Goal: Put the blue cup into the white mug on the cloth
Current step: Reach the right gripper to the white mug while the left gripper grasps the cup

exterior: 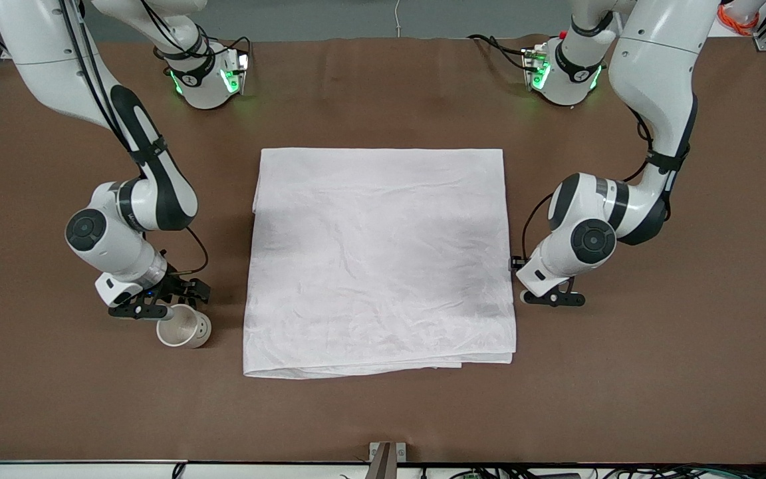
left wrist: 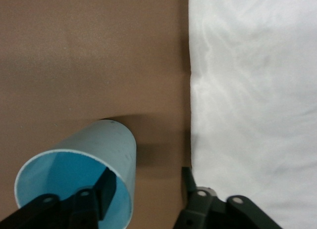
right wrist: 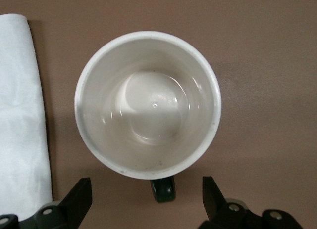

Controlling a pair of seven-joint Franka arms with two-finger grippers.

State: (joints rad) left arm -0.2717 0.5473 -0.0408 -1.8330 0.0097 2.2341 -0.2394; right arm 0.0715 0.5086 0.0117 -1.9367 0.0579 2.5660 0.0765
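Note:
The white mug (exterior: 185, 327) stands upright on the brown table beside the cloth (exterior: 383, 253), toward the right arm's end. My right gripper (exterior: 157, 309) is open just over it. In the right wrist view its fingers (right wrist: 81, 197) stand apart on either side of the black handle (right wrist: 163, 189), and the mug (right wrist: 147, 104) is empty. The blue cup (left wrist: 81, 177) stands on the table at the cloth's edge (left wrist: 247, 115) toward the left arm's end. My left gripper (left wrist: 147, 184) is open, with one finger (left wrist: 106, 187) inside the cup and the other outside it. In the front view the left gripper (exterior: 552, 299) hides the cup.
The bare brown table (exterior: 655, 372) surrounds the cloth on all sides. The arm bases stand along the table edge farthest from the front camera. A small metal bracket (exterior: 387, 456) sits at the table edge nearest the front camera.

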